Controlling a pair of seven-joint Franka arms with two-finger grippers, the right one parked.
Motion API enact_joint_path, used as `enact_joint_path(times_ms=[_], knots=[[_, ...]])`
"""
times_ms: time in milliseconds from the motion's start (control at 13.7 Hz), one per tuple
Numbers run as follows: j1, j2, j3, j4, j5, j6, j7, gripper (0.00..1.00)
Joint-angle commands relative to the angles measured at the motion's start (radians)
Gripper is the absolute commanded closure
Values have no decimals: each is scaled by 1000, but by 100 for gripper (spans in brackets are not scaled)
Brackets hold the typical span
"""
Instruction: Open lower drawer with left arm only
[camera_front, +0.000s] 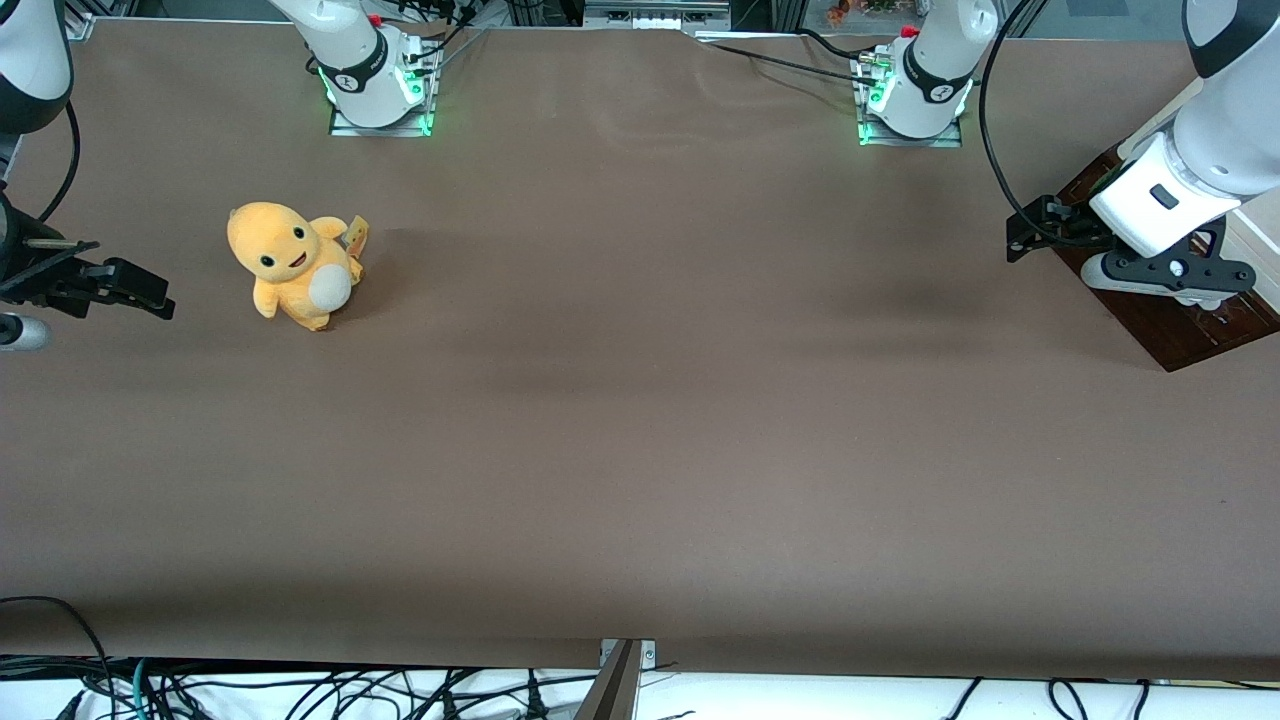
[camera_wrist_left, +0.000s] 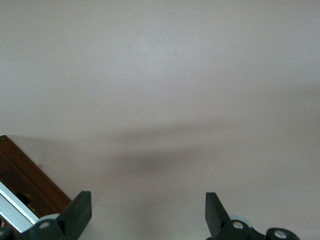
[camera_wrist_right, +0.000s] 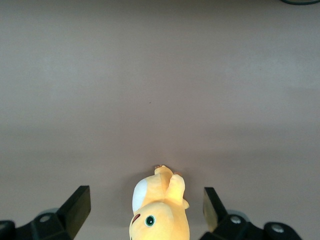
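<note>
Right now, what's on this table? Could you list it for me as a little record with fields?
table: brown surface
toy: yellow plush, toward the parked arm's end
drawer unit: dark wood, at the working arm's end
handle: pale bar, partly seen
left arm: white, over the drawer unit
end effector: open, holding nothing, beside the wood
drawer state: cannot tell

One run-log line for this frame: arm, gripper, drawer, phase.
left arm: over drawer unit | gripper: open, empty, above table beside unit | lower drawer: untouched, open/shut unclear | phase: approach | plush toy: toward parked arm's end
</note>
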Motion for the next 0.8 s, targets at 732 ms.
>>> enact_joint_path(times_ms=[732], knots=[[5,81,-2,34,-14,-70,16,0]])
